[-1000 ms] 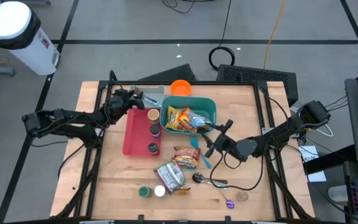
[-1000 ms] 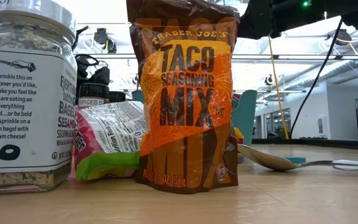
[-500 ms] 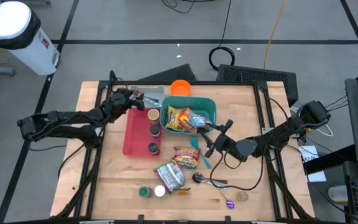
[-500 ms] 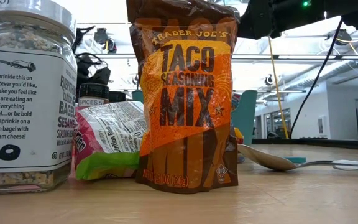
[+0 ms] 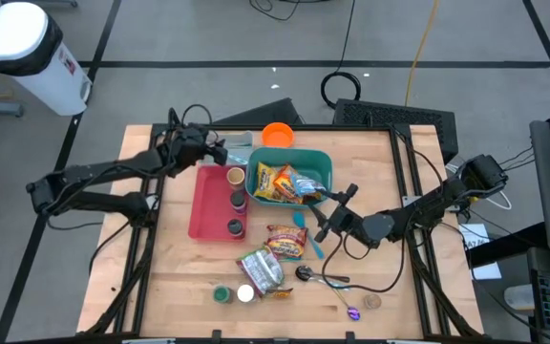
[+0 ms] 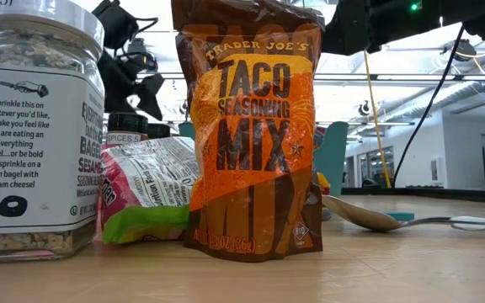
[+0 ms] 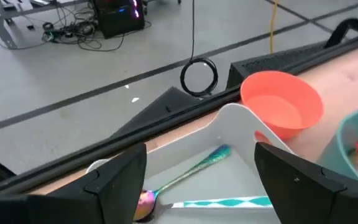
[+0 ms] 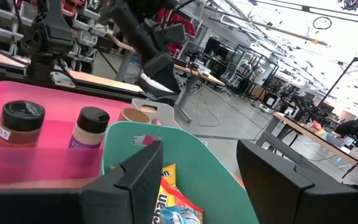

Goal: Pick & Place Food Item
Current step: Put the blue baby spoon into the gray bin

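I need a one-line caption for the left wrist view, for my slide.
Open left tool above a white tray holding an iridescent spoon, beside an orange bowl.

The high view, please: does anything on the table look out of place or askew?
Nothing looks spilled or damaged. The table is simply cluttered: snack packets lie loose at odd angles in front of the teal bin, and a spoon lies beside them. The jars in the pink tray stand upright.

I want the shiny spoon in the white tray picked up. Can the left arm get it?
Probably yes. The left gripper hangs open right above the white tray, and the shiny spoon lies between its fingers' line with nothing covering it.
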